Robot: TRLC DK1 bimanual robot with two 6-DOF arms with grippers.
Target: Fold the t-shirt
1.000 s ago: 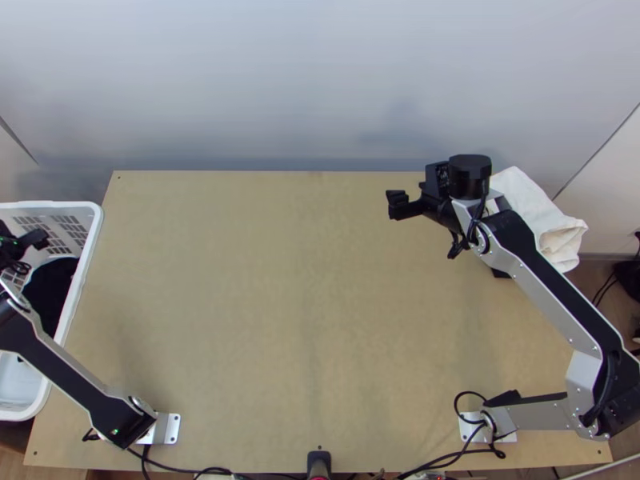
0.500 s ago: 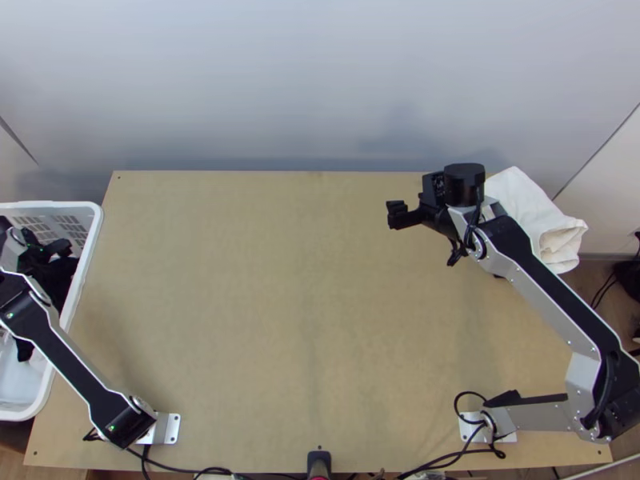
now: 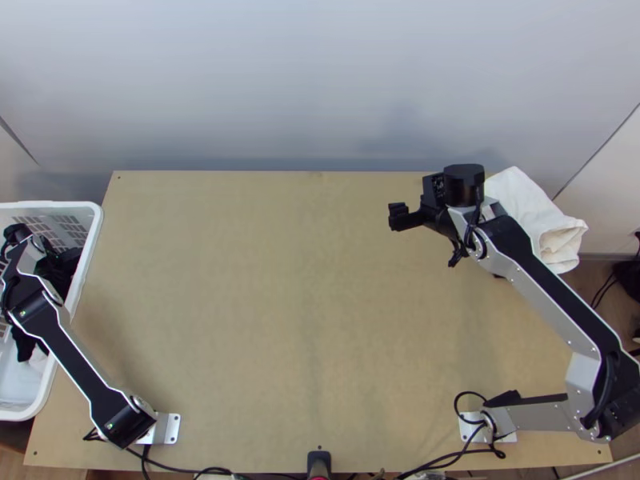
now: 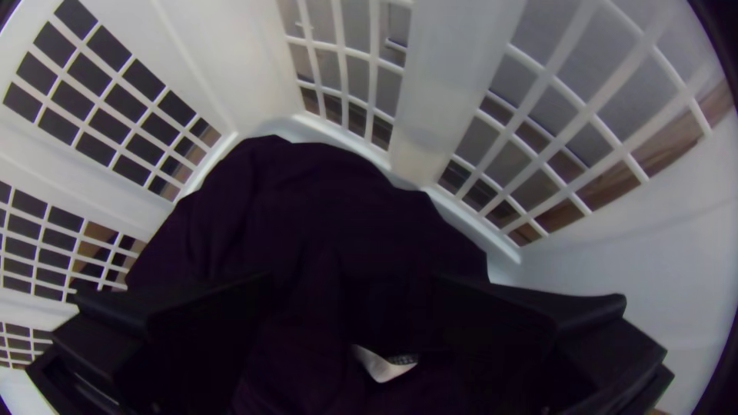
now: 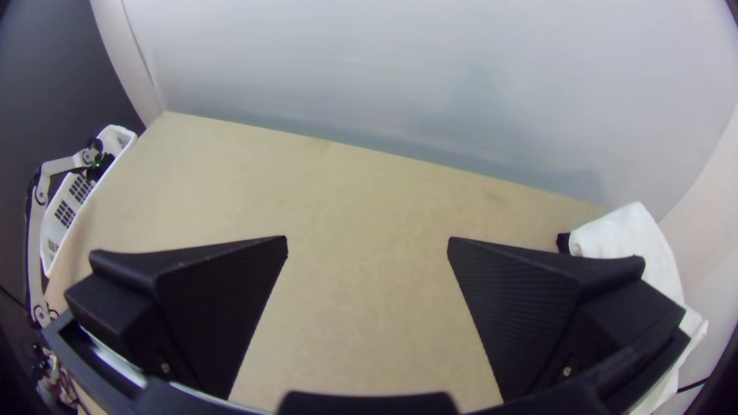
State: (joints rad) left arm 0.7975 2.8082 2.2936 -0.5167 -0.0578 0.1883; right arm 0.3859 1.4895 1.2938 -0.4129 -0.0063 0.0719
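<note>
Plainly, the bench (image 3: 264,320) is filling mid-frame. At the left edge, a white basket (image 3: 96,231) is holding dark cloth (image 4: 307,200), bunched (a pale patch (image 4: 382,365) is peeking out). White cloth (image 3: 522,200) is lying upper right. The left tool (image 3: 53,258) is hanging inside the basket, spread wide; the right tool (image 3: 398,214), upper right of centre, is gaping too, gripping nothing.

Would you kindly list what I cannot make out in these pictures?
- Dark cloth: partly hidden by the left fingers, left wrist view.
- Pale patch: mostly covered by dark folds, left wrist view.
- Basket: cut off by top view's left edge.
- White cloth: partly behind right arm, top view.
</note>
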